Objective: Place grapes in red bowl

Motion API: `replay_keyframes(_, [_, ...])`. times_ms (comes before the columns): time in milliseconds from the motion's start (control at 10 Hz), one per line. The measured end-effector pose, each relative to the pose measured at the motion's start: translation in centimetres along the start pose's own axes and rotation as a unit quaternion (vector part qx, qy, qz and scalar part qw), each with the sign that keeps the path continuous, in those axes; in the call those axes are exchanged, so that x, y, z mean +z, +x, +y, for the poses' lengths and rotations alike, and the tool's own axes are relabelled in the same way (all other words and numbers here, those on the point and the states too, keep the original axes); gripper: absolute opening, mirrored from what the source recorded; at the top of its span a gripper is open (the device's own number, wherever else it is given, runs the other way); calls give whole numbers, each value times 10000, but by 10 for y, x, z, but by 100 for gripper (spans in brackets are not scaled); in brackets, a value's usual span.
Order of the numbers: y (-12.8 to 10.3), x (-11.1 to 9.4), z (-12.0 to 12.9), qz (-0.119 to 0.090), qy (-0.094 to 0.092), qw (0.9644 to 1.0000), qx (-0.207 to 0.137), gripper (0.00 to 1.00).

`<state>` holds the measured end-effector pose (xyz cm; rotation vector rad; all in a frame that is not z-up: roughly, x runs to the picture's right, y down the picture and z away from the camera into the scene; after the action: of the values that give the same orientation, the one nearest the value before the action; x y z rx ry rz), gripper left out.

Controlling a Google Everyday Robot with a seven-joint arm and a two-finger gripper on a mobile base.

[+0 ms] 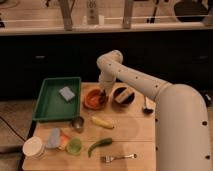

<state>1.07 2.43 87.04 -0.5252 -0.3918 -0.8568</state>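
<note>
Orange-red lay under my gripper [103, 93]: it hung low over the red bowl [92, 100], toward its right rim (whether it clasped anything, I could not tell). The dark bowl [123, 95] sat just beside on the right, the green tray [50, 107] on the left, and a yellow fruit [102, 122] nearer the front of the wooden table [130, 135].

Warm, dim light falls from above onto the pale wooden table [135, 131], while the dark cabinet front [50, 55] behind it is nearly black. The pale countertop [150, 21] above is brighter. The white robot arm [145, 85] shows a soft sheen. Its gripper [103, 93] hangs low over the glossy orange-red bowl [89, 100] and lies in shade, with small soft shadows beside it.
</note>
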Motion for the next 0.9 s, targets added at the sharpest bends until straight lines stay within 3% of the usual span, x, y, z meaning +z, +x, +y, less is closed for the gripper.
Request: replay_keyframes(900, [0,1,-2,-63,31,10000,28,0])
